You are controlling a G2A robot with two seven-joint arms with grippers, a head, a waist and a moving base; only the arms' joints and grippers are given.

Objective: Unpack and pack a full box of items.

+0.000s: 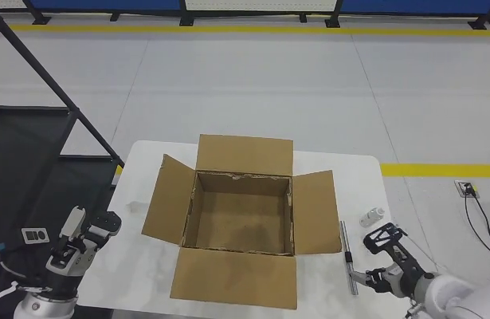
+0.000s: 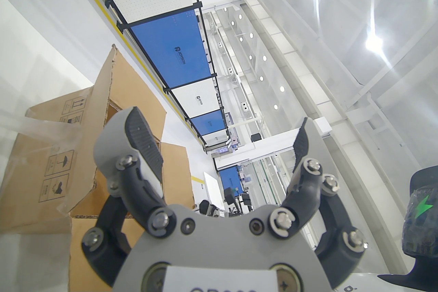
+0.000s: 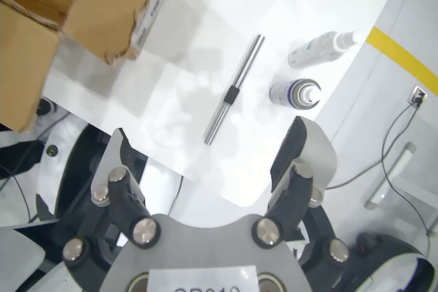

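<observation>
The brown cardboard box (image 1: 238,219) stands in the middle of the white tabletop (image 1: 149,263), with its flaps spread. The left gripper (image 2: 220,129) sits off the near-left corner, jaws apart, with the box just beside it. The right gripper (image 3: 210,132) hangs by the right edge, jaws apart, apart from the box. Near it are a silver metal rod (image 3: 236,88), an upright spray can (image 3: 294,93) and a clear spray bottle (image 3: 314,50) lying on its side.

A white table (image 1: 137,251) with rounded corners carries an open cardboard box (image 1: 233,277) at its centre, flaps spread. At four o'clock from the box lies a metal rod (image 1: 347,255). At three o'clock lies a spray bottle (image 1: 373,216) on its side, with an upright can (image 3: 294,94) just beside it.
</observation>
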